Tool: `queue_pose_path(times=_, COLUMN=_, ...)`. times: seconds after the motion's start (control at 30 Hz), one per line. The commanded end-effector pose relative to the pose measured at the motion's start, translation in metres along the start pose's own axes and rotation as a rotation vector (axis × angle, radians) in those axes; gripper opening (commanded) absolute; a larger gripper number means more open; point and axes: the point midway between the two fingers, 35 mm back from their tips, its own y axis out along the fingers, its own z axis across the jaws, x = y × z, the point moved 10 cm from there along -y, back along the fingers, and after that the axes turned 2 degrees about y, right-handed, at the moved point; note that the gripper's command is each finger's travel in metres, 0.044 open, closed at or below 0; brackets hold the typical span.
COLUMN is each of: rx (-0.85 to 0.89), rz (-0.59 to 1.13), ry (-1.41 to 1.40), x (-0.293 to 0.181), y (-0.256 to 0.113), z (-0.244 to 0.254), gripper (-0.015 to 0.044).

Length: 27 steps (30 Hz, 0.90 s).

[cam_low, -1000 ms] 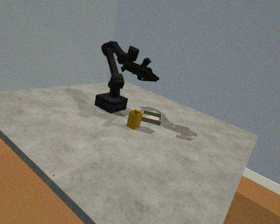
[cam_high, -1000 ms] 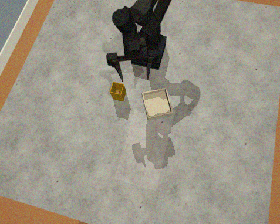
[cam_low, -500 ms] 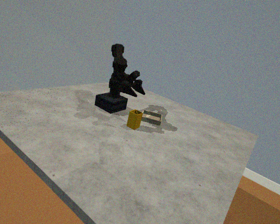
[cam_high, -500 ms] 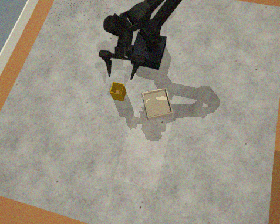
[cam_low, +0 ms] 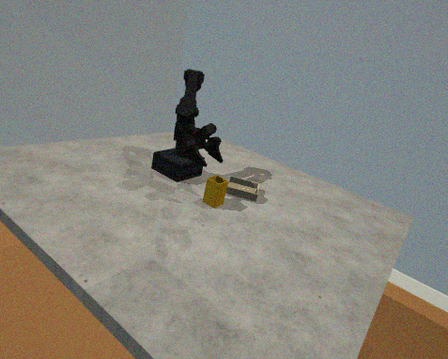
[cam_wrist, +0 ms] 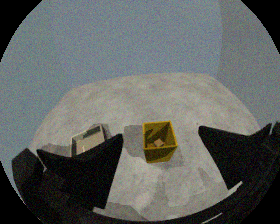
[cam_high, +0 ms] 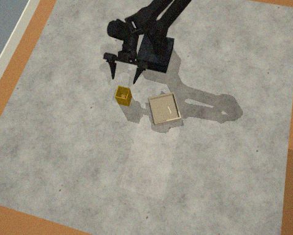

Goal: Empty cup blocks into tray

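A: Left of centre in the top view, the yellow square cup [cam_high: 124, 101] [cam_low: 215, 194] [cam_wrist: 159, 155] stands upright on the stone-grey table [cam_high: 82, 160] [cam_low: 248, 254] [cam_wrist: 191, 100]. Gripper [cam_high: 123, 81] [cam_low: 213, 163] [cam_wrist: 161, 133] status?

B: Fingers spread wide, nothing between them; tips short of the cup.

A: Tray?

B: Shallow beige tray [cam_high: 163, 109] [cam_low: 242, 190] [cam_wrist: 88, 142], lower right of the cup in the top view, apart from it. No blocks visible inside; a pale streak there is probably light.

A: Progress, then.

B: Approach only, by my estimate. Cup not gripped. Remaining: grasp, lift, carry over tray, tip, keep the cup off the tray.

A: Unclear items?

B: Block count. Wrist view, centre: orange-tan block [cam_high: 123, 96] [cam_wrist: 159, 143] in the cup; others cannot be resolved. Exterior view: cup walls hide the contents. Wrist view, lower left: a finger covers part of the tray.
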Motion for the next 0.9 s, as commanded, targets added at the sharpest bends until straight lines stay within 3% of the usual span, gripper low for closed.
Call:
queue_pose_path(times=0.0, rx=0.009, rz=0.008, ry=0.004, x=-0.009, y=0.006, z=-0.001, gripper=0.0440)
queue_pose_path(times=0.87, rx=0.021, rz=0.021, ry=0.010, x=-0.054, y=0.028, z=0.001, gripper=0.0440)
